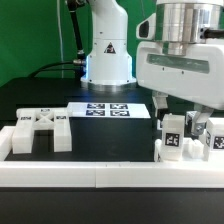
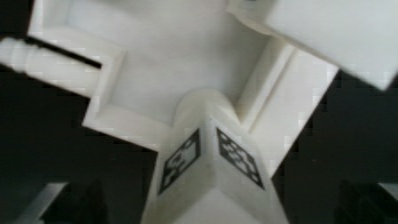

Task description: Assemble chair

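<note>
Here the chair is not in one piece: its chunky white blocks lie in two groups on the black surface [image 1: 60,95]. Toward the exterior view's right, a cluster of tagged chair blocks [image 1: 185,140] stands against the long white border rail [image 1: 100,172] that runs along the front edge. The arm's large white hand hangs directly above this cluster. The gripper [image 1: 181,116] reaches down to it, with one dark finger [image 1: 163,104] showing beside the upper edge of the nearest tagged block. The wrist view, which is blurred, shows a white slab [image 2: 160,60] with stepped edges. In front of it is a narrow post [image 2: 214,165] bearing two black-and-white tags on adjoining faces. Dim grey fingertips sit well out on either side of that post and are not pressed against it, so the gripper appears spread apart with nothing clamped. Well apart, toward the exterior view's left, another chair part [image 1: 40,131] lies low on the surface with tags on its top, just behind the same rail. The marker board [image 1: 110,108] lies flat between the two groups and farther back, in front of the robot base [image 1: 107,55].
</note>
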